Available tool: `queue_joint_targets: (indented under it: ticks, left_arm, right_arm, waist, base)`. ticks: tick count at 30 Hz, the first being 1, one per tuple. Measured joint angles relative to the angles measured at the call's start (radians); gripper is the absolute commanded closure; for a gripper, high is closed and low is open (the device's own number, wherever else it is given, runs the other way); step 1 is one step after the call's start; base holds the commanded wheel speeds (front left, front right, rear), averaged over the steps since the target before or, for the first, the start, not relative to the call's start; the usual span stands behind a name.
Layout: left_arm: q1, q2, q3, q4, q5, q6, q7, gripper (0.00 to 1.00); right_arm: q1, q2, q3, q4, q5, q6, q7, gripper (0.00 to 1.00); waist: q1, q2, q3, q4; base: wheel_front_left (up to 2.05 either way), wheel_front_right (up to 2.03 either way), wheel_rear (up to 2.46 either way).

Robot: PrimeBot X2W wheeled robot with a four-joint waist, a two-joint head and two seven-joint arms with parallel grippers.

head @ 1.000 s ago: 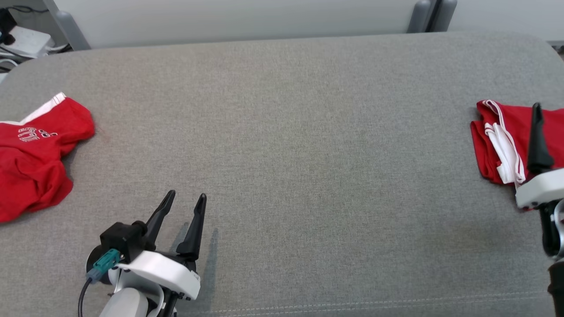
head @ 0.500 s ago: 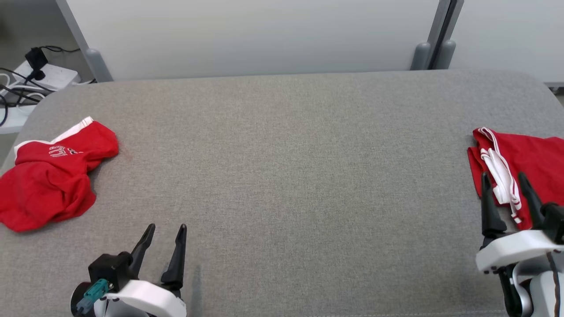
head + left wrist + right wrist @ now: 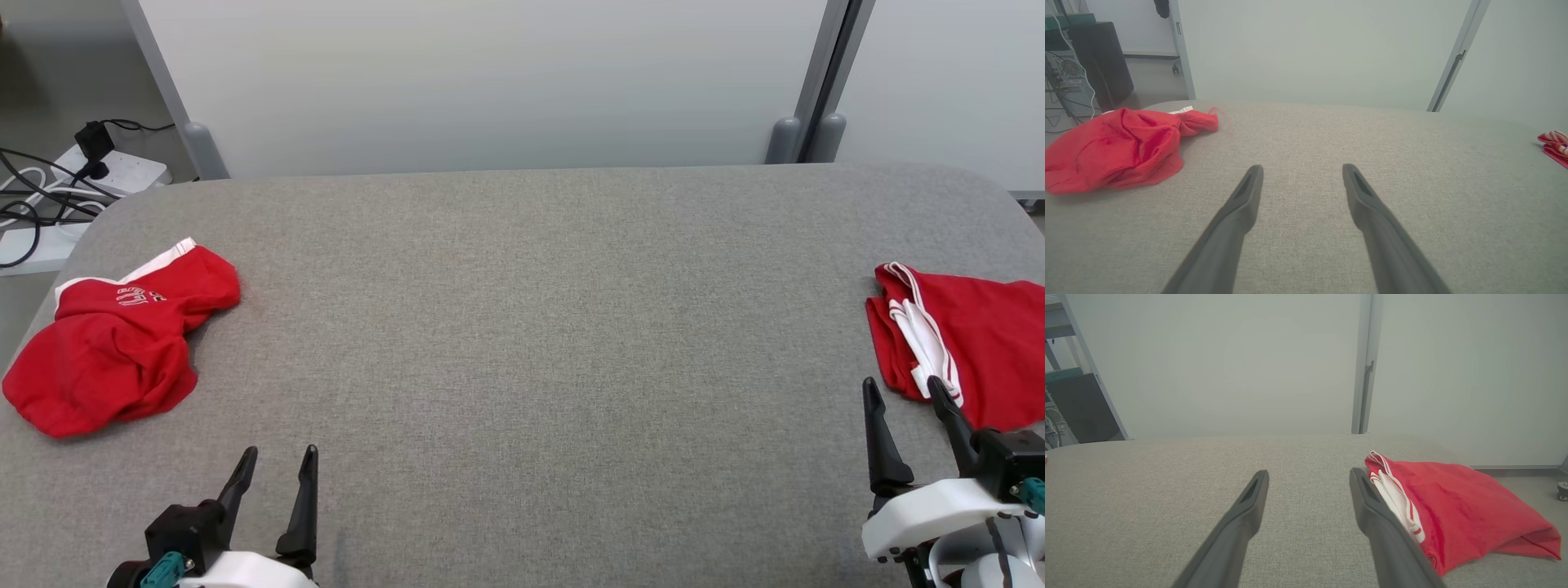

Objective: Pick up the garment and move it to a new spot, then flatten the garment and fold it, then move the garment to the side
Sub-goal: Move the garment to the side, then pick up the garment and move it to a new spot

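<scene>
A folded red cloth garment with white striped trim (image 3: 980, 343) lies at three o'clock on the grey fabric-covered table (image 3: 531, 327). A crumpled red garment with a white band (image 3: 122, 351) lies at nine. The left gripper (image 3: 281, 449) at seven and the right gripper (image 3: 902, 381) at five gape empty.

White lettering (image 3: 135, 296) sits on the crumpled red garment (image 3: 122, 359) at nine o'clock, head view; too small and warped to read
</scene>
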Motion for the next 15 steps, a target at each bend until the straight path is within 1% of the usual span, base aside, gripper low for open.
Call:
queue_joint_targets:
  ticks: [5,9,15]
  left_arm:
    - [0.014,-0.007,0.024,-0.022,0.028,0.0,0.0,0.0]
    - [0.014,-0.025,0.036,-0.026,0.034,0.0,0.0,0.0]
    - [0.026,-0.026,0.045,-0.026,0.043,-0.005,0.0,0.0]
  right_arm:
    - [0.011,0.0,-0.001,-0.005,0.0,0.0,0.0,0.0]
    - [0.017,0.004,-0.002,-0.006,-0.001,0.0,0.0,0.0]
    - [0.017,0.008,-0.003,-0.006,-0.002,0.0,0.0,0.0]
  waist:
    - [0.0,0.0,-0.008,0.0]
    - [0.0,0.0,-0.011,0.001]
    - [0.0,0.0,-0.009,0.007]
  base:
    - [0.0,0.0,0.0]
    - [0.0,0.0,0.0]
    - [0.0,0.0,0.0]
